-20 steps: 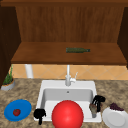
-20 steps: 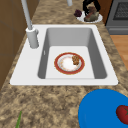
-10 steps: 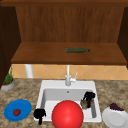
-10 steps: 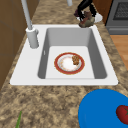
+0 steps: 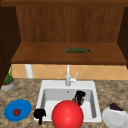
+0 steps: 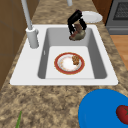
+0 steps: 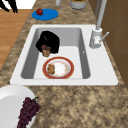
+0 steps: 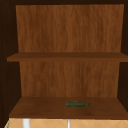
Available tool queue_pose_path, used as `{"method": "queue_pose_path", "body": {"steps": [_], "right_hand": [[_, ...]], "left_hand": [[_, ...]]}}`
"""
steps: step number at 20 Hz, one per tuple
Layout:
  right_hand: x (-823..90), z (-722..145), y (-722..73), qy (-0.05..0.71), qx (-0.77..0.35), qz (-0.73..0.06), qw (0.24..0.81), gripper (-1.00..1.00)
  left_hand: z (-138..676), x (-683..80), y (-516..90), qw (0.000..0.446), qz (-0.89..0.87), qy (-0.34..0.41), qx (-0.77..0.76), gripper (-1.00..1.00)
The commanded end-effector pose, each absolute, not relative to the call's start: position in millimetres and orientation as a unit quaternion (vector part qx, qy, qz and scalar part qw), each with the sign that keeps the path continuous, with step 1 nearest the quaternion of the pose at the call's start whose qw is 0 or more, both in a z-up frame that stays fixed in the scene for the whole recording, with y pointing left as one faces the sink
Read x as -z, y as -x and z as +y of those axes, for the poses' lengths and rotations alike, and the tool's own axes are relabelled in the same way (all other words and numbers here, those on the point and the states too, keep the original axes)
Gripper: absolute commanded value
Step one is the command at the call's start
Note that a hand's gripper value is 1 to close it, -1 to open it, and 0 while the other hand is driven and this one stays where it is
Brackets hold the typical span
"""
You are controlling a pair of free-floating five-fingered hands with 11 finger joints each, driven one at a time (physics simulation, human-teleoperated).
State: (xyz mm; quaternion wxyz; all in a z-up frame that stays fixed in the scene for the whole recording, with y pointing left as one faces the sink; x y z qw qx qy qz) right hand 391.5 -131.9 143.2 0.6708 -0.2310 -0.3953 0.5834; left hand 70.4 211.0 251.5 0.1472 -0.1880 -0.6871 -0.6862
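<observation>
My right hand (image 5: 80, 95) hangs over the sink basin (image 5: 50, 96), its fingers curled round a brown lump of food (image 5: 74, 100). In the left side view that hand (image 6: 75, 20) grips the brown food (image 6: 78, 34) above the far end of the basin. On the basin floor lies a red-rimmed plate (image 6: 69, 63) with another brown piece (image 6: 75, 60) on it. From the right, the hand (image 7: 48, 41) and its brown food (image 7: 46, 51) hover just beyond the plate (image 7: 58, 68). My left hand (image 5: 39, 114) floats idle at the sink's front left corner, fingers relaxed.
A big red round shape (image 5: 67, 115) covers the sink's front in the front view. Left of the sink lies a blue plate (image 5: 18, 110) with a tomato (image 5: 16, 112); right, a white plate (image 5: 115, 118) with grapes (image 5: 115, 107). Faucet (image 5: 68, 77) behind; green bottle (image 5: 77, 50) on the shelf.
My right hand has moved left with the brown food, from the sink's right edge to over the basin. The left hand has stayed still.
</observation>
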Motion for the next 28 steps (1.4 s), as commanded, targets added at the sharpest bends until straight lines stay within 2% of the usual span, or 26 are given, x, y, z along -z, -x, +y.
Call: {"method": "queue_pose_path", "body": {"steps": [1, 17, 28], "right_hand": [[-112.2, -109.1, -422.0, 0.227, -0.586, -0.389, 0.674, 1.00], [21.1, -67.7, -549.7, 0.224, -0.581, -0.399, 0.673, 1.00], [98.1, -60.1, -536.5, 0.267, -0.555, -0.435, 0.657, 1.00]], "left_hand": [[211.0, -251.5, -70.4, 0.147, -0.687, 0.188, 0.686, 0.00], [211.0, -251.5, -70.4, 0.147, -0.687, 0.188, 0.686, 0.00], [211.0, -251.5, -70.4, 0.147, -0.687, 0.188, 0.686, 0.00]]}}
